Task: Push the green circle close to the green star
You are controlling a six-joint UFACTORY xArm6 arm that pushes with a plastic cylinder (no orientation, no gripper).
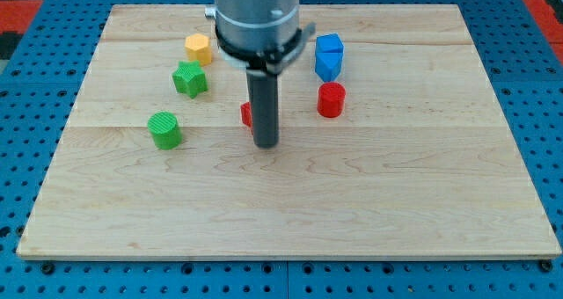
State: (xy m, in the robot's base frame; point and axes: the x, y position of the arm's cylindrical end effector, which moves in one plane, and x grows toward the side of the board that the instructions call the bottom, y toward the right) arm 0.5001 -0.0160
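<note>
While you look down on the wooden board (pixel 290 211) in the one camera view, you can count seven blocks on it: two green, two red, one yellow and two blue. The green circle (pixel 164 129) stands toward the view's left, and the green star (pixel 190 78) sits near it, up and a little to the view's right, with a clear gap of bare wood between them. Just above the star lies the yellow hexagon (pixel 198 47), apart from it. On the view's right you have the two blue blocks (pixel 328 56), a cube with a triangle just below it, and just below them the red cylinder (pixel 332 99). The second red block (pixel 246 114) is mostly hidden behind the rod, so its shape cannot be told.

You will find my tip (pixel 266 144) near the middle of the board, well apart from the green circle: the circle lies to the view's left of it, at nearly the same height in the view. The rod hangs straight down from the grey arm housing (pixel 257 18) at the view's top. This arm carries no pincer, so nothing opens, closes or holds; my tip touches no green block. The red block sits just beside the rod's left edge, whether touching you cannot tell.
</note>
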